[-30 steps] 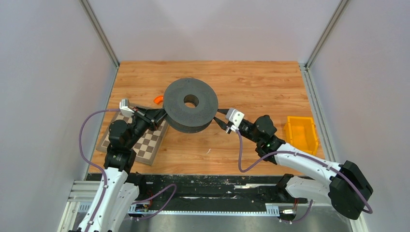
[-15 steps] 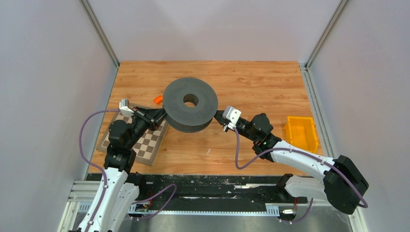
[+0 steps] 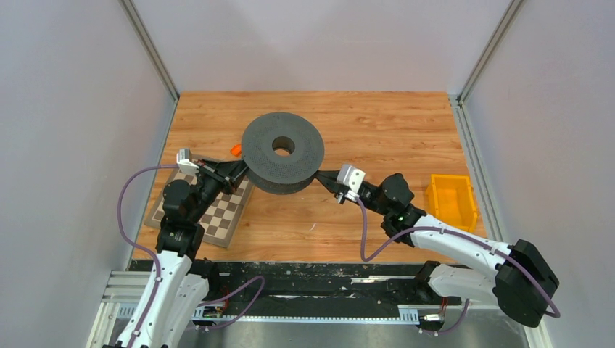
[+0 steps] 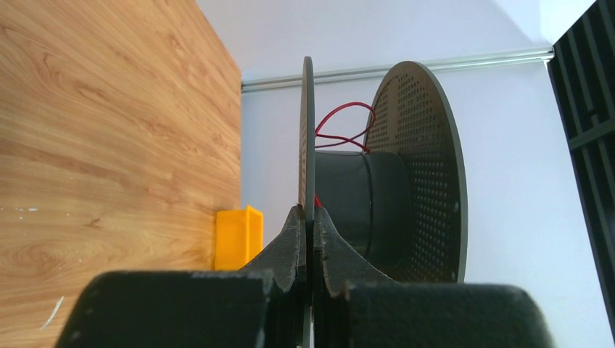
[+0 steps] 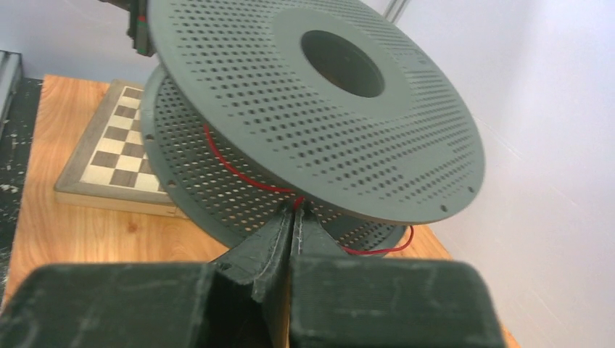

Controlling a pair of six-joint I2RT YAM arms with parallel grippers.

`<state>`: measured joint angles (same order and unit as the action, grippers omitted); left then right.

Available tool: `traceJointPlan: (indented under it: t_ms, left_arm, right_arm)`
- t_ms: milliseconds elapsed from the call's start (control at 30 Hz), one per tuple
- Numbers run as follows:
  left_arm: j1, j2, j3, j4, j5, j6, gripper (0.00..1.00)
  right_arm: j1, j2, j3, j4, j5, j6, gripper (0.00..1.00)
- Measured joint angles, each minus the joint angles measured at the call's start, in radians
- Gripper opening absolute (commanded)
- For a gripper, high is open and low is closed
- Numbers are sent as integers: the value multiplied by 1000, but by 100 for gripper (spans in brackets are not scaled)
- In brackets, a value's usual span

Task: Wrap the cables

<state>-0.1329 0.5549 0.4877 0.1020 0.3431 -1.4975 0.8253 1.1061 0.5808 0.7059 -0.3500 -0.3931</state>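
Observation:
A black perforated spool [image 3: 283, 152] is held up off the table, tilted. My left gripper [image 3: 241, 172] is shut on the rim of one thin flange [image 4: 307, 130], which runs edge-on between its fingers [image 4: 293, 235]. The cable, a thin red wire [image 5: 232, 168], lies between the two flanges around the dark core and loops out at the far side [image 4: 341, 127]. My right gripper [image 3: 321, 177] reaches in between the flanges on the spool's right. It is shut on the red wire, which shows right at its tips [image 5: 294, 209].
A chessboard [image 3: 210, 217] lies under the left arm. A small orange object [image 3: 236, 148] sits just behind the left gripper. A yellow bin [image 3: 451, 201] stands at the right edge of the wooden table [image 3: 377, 123]. Grey walls enclose the table on three sides.
The right gripper has closed from partly open onto the wire at the spool's right side. The spool has shifted slightly left and back.

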Motion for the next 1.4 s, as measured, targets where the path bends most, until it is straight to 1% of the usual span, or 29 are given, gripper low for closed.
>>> traceJointPlan:
  t_ms: [267, 700, 1067, 1400]
  left_arm:
    - [0, 5, 0, 4, -13, -2, 0]
    - [2, 4, -1, 5, -35, 3, 0]
    - [4, 3, -3, 4, -40, 12, 0]
    - [6, 1, -7, 4, -51, 13, 0]
  right_arm:
    - [61, 26, 12, -38, 5, -4, 0]
    - [140, 139, 128, -86, 80, -4, 0]
    - [188, 170, 140, -75, 127, -19, 0]
    - [210, 209, 162, -45, 220, -19, 0]
